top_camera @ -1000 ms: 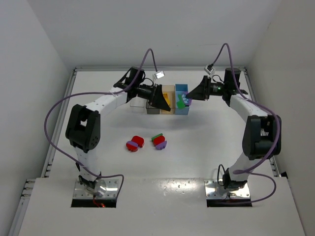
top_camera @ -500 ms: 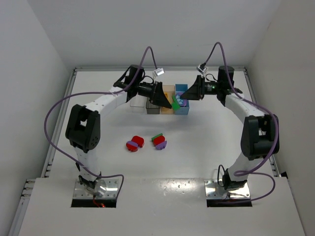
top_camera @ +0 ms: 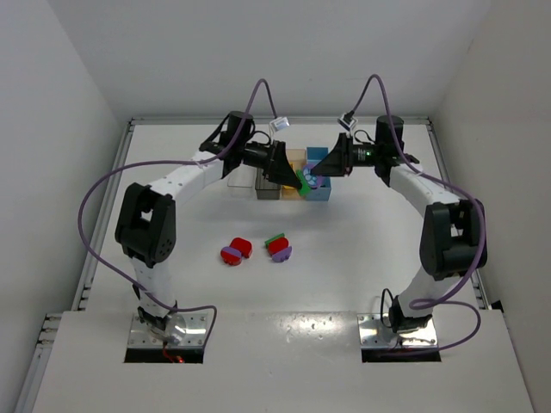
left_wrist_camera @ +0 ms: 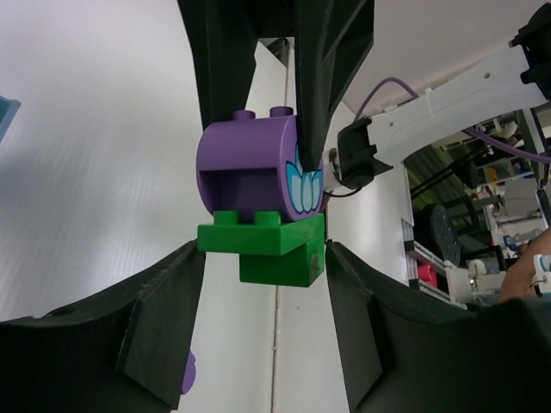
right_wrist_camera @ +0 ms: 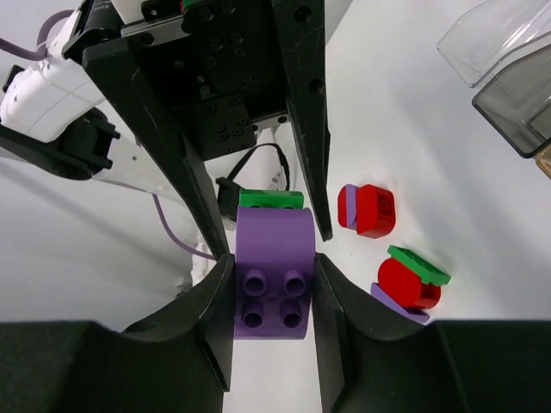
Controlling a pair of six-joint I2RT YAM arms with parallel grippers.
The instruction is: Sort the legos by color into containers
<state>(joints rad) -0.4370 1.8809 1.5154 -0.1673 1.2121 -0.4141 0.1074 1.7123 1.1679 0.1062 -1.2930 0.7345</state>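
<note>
The right gripper (right_wrist_camera: 274, 297) is clenched on the purple brick (right_wrist_camera: 274, 249), and the left gripper (left_wrist_camera: 263, 258) brackets the green brick (left_wrist_camera: 258, 234) stuck to it, probably so the 2 colours can be pulled apart before binning. Whether the left fingers truly pinch, I cannot tell. Only the top view places this pair in the air above the light blue bin (top_camera: 320, 194), well apart from 2 mixed clumps (top_camera: 256, 249) on the bench (top_camera: 362, 258), while the left wrist view shows the green brick's sides, mostly hidden in the right wrist view.
</note>
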